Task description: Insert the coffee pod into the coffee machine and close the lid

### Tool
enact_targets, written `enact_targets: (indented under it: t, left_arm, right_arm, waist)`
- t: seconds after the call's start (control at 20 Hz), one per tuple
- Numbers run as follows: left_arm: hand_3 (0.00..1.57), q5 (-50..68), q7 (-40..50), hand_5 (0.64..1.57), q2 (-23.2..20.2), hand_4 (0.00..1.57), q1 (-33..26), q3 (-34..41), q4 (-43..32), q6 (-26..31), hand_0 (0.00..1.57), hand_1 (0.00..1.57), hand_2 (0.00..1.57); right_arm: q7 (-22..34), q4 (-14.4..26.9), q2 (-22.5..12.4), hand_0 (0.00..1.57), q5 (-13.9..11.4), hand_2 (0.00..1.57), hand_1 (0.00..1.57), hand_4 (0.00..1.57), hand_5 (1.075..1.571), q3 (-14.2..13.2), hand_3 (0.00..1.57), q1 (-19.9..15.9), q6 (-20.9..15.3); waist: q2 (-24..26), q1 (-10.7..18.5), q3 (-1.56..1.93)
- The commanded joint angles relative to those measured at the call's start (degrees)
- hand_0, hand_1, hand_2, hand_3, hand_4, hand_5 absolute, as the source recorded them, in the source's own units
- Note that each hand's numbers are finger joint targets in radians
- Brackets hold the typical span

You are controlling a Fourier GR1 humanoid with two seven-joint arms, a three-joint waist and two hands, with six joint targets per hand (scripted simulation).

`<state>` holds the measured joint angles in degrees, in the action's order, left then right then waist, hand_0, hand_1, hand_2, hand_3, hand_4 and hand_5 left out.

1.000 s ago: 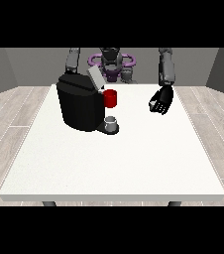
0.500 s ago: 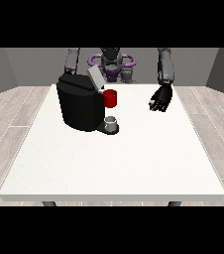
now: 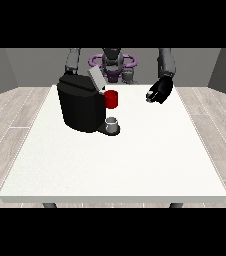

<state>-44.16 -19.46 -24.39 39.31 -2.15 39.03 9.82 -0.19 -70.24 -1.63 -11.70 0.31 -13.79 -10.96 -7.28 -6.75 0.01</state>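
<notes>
Coffee machine point(image 3: 81, 105) sits far-left on the white desk point(image 3: 135, 165), its lid point(image 3: 96, 78) tilted up and open, presumably so a pod can go in from above. A red thing at the machine point(image 3: 111, 99) projects from its right side; below it a small grey cup-like thing point(image 3: 113, 123) rests on the machine's base. Cannot tell whether this grey thing is the pod.

Robot hand at the view's right point(image 3: 160, 91) hangs above the far-right part of the desk, well apart from the machine, fingers curled, with a small pale-grey spot at the fingertips; cannot tell whether it holds anything. The other arm drops behind the machine; its robot hand is hidden.

Judgement: lid not yet closed; insertion unconfirmed.

Desk surface plain white, matte. Floor pale wood planks; walls grey.
</notes>
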Motion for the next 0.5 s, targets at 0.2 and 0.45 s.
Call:
enact_targets:
  t: [0.2,0.45]
  left_arm:
    - [1.33,0.96,4.69,1.571,1.1,0.53,5.99,0.43,3.08,10.01,1.42,1.42,1.4]
    - [1.33,0.3,9.73,1.571,4.91,0.53,9.08,0.5,5.3,10.64,1.42,1.42,1.4]
  right_arm:
    - [-1.46,3.1,0.8,0.0,-0.93,0.0,0.0,0.0,1.571,1.33,0.0,2.04,0.53]
    - [-0.34,3.24,0.56,0.0,0.12,0.0,0.0,0.0,1.571,-0.05,0.0,-0.47,0.67]
  waist:
    - [5.17,-0.77,0.0]
    - [4.84,-1.05,0.01]
